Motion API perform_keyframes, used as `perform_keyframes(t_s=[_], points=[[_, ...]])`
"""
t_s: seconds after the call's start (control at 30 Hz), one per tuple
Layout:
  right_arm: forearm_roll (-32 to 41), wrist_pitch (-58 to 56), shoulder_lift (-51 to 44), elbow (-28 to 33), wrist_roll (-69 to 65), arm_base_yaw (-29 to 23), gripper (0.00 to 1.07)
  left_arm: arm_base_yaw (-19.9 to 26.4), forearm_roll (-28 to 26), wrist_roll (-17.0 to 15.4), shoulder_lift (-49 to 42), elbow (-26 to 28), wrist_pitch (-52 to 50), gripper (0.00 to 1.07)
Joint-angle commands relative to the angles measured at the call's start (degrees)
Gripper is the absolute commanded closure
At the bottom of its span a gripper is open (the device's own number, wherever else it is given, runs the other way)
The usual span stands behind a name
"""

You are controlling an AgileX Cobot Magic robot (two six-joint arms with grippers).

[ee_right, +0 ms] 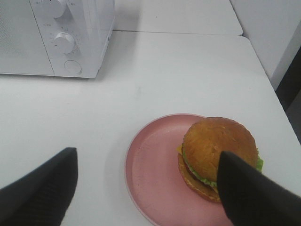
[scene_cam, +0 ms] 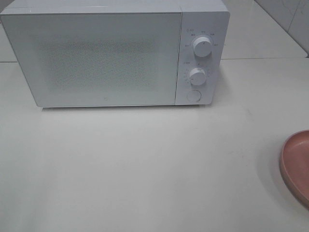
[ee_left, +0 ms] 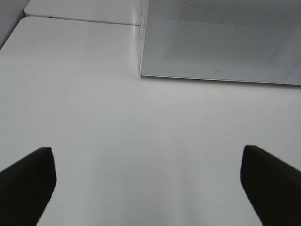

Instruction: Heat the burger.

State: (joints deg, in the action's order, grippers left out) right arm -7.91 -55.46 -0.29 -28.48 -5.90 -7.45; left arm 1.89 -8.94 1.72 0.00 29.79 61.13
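While both grippers, left gripper (ee_left: 148, 188) and right gripper (ee_right: 150, 188), stood released, the glossy burger (ee_right: 219, 157) sat on a round pink plate (ee_right: 150, 174) at the desk's (scene_cam: 145, 169) right edge, well apart from the closed white microwave (scene_cam: 106, 58).

The burger (ee_right: 218, 157) sits on a pink plate (ee_right: 150, 174), off to one side of it rather than centred. The right gripper (ee_right: 146, 188) hangs above with its jaws spread wide, holding nothing. Beyond, on the white surface (ee_right: 188, 70), stands a white microwave (ee_right: 56, 37), door shut, well apart from the plate.
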Motion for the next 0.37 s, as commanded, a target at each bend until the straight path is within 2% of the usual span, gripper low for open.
perform_keyframes(t_s=[0.03, 0.37], points=[[-0.4, 0.3, -1.4, 0.1, 0.3, 0.2, 0.31, 0.1, -0.5, -0.1, -1.4, -0.2, -0.1, 0.06], [-0.3, 0.3, -1.3, 0.1, 0.3, 0.2, 0.31, 0.1, -0.7, -0.2, -1.6, -0.2, -0.1, 0.06]])
